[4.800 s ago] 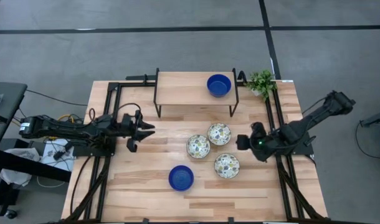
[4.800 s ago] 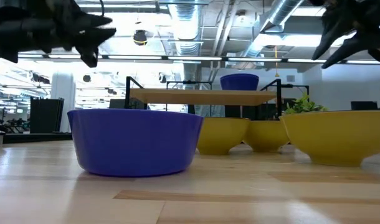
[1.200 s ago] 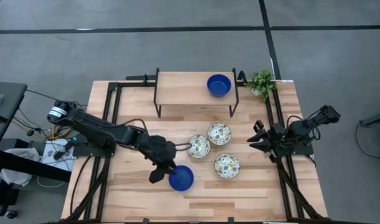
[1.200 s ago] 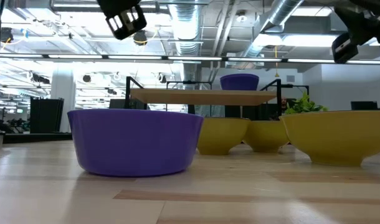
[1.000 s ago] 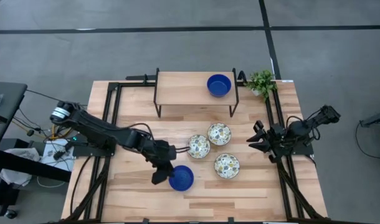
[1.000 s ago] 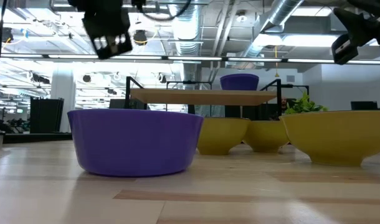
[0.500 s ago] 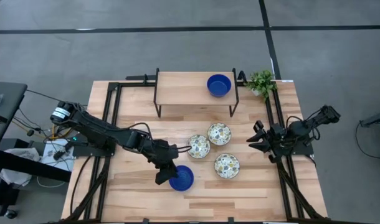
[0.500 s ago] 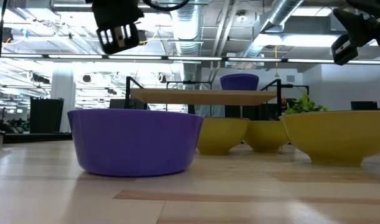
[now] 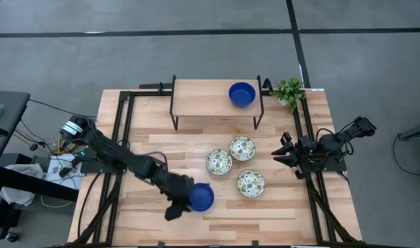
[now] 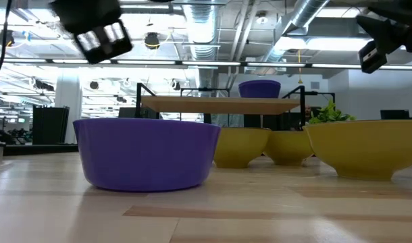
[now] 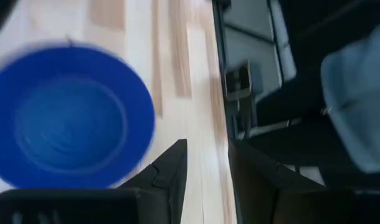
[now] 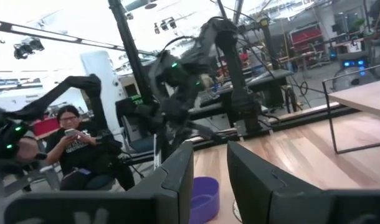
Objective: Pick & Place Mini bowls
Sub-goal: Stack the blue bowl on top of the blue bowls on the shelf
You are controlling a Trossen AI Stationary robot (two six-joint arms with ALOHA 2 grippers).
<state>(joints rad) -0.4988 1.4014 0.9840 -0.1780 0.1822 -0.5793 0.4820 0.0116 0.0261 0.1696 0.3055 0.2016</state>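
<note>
A glossy blue mini bowl stands on its base near the table's front middle. My left gripper hovers above its left rim, open by a narrow gap, with nothing between its fingers; the bowl lies beside them. Three patterned mini bowls sit in a cluster right of centre. A second blue mini bowl stands on the raised shelf. My right gripper waits at the table's right side, held high, slightly open and empty.
A small green plant stands at the far right corner beside the shelf. Black frame rails run along both sides of the table. Bare wood lies at the near left. A seated person shows in the room beyond.
My left gripper has gone toward the table's near edge and slightly down, passing along the left side of the front blue bowl. The bowls have stayed where they were.
</note>
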